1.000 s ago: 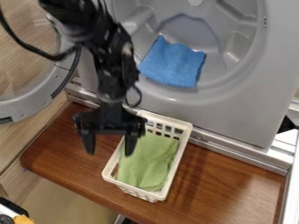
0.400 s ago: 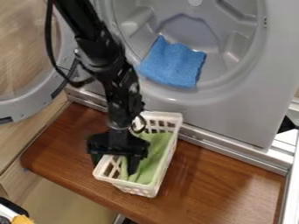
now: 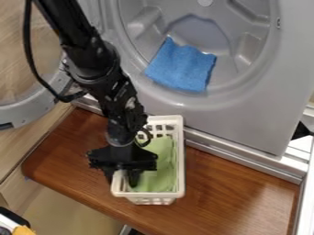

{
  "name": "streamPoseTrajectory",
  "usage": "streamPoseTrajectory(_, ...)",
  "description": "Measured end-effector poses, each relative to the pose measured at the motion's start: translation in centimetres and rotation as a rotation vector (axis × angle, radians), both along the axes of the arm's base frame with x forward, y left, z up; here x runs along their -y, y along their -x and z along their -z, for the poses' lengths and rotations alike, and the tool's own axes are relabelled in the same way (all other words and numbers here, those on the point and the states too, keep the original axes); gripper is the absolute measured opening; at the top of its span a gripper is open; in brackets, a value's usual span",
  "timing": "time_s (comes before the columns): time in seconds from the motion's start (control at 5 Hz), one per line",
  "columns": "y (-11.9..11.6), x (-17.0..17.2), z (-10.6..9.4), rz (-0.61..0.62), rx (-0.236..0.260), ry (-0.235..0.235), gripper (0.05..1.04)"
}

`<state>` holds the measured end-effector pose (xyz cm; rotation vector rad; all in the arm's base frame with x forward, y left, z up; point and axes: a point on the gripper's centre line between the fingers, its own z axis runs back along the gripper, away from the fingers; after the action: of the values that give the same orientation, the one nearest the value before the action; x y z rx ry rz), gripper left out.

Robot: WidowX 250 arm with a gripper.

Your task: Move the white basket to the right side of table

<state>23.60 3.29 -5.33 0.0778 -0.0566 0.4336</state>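
My tool [image 3: 121, 180] points down at the lower left corner of the white basket [image 3: 180, 160], and it looks narrowed on the basket's side wall, with one finger outside the wall and one inside. From the tool, the basket reaches up and to the right, standing upright on the brown wooden table [image 3: 239, 197], with a folded green cloth [image 3: 160, 167] lying in it. The black arm [image 3: 92, 59] slants up and to the left from my tool. Beyond the basket's far end is a grey machine [image 3: 251, 101] with a blue cloth [image 3: 182, 65] in its round opening; its open door [image 3: 27, 110] is up and to the left of me. The bare table further right of the tool is where I judge the basket should go. Since I hold it by one corner, a sideways pull could swing the far end round into the machine, or the thin wall could slip out of my grip. Lifting could tip the basket and slide the cloth. Pulling toward the near edge of the table could leave the basket's base overhanging.
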Motion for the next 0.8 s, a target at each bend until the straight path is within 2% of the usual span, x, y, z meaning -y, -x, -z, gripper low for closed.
streamPoseTrajectory(0.2,0.0,0.2,-1.0,0.001,0.028,0.009,0.227)
streamPoseTrajectory(0.4,-0.3,0.3,-2.6,0.007,0.068,-0.002,0.124)
streamPoseTrajectory(0.6,-0.3,0.4,-2.9,0.007,0.092,0.004,0.091)
streamPoseTrajectory(0.8,-0.2,1.7,-4.8,0.03,0.141,0.033,0.091)
